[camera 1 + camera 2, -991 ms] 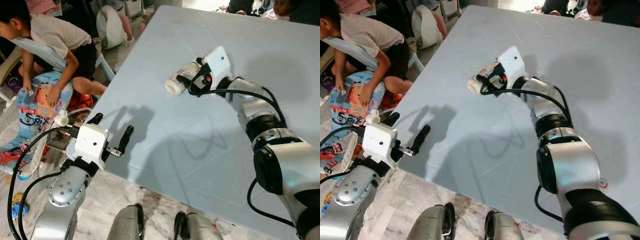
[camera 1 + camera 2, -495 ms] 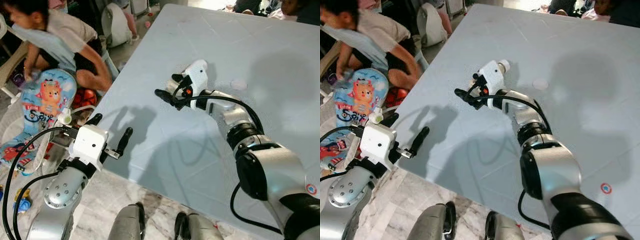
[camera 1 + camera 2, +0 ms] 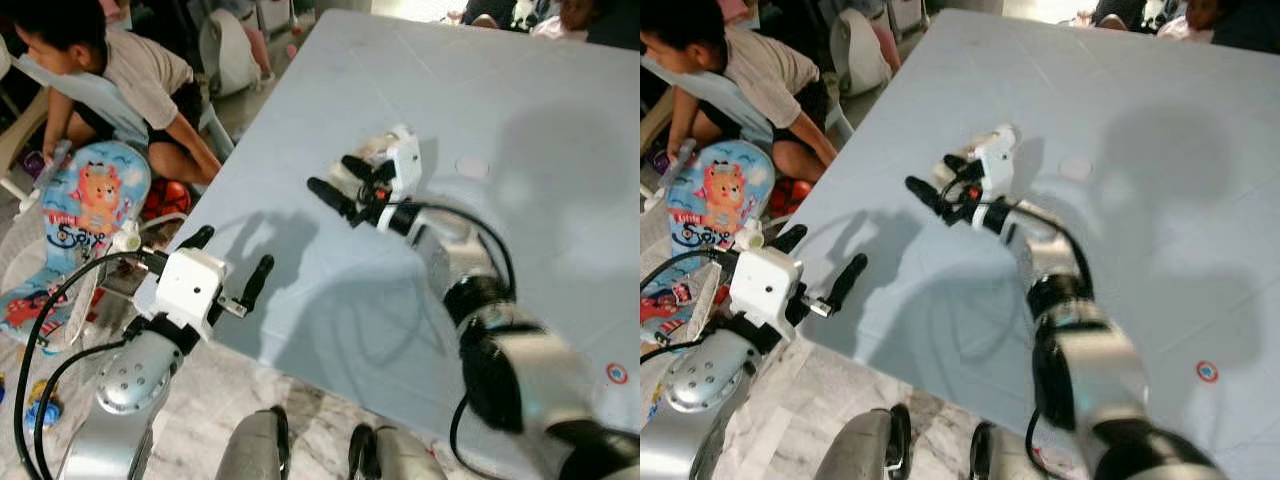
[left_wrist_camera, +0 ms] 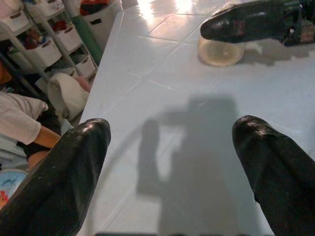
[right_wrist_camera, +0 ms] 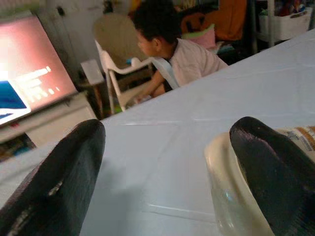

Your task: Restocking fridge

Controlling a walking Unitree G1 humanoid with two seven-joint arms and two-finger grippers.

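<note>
A small cream-white bottle [image 5: 224, 196] with a printed label lies on its side on the pale blue table [image 3: 560, 110]. My right gripper [image 3: 333, 174] is open, low over the table, with the bottle's end [image 4: 220, 51] just inside one finger. Whether that finger touches it I cannot tell. My left gripper [image 3: 228, 256] is open and empty, hovering over the table's near left edge, pointing toward the bottle. In the left wrist view its two fingers [image 4: 59, 182] frame bare tabletop.
A small white disc [image 3: 470, 167] lies on the table beyond the right gripper. A red and blue sticker [image 3: 617, 373] marks the near right. A person [image 3: 110, 70] crouches on the floor left of the table beside a cartoon-printed baby seat. The table edge runs diagonally at left.
The right gripper, shut on the bottle a second ago, has turned, opened and let it go. The bottle now lies on the table. The left arm has stayed put.
</note>
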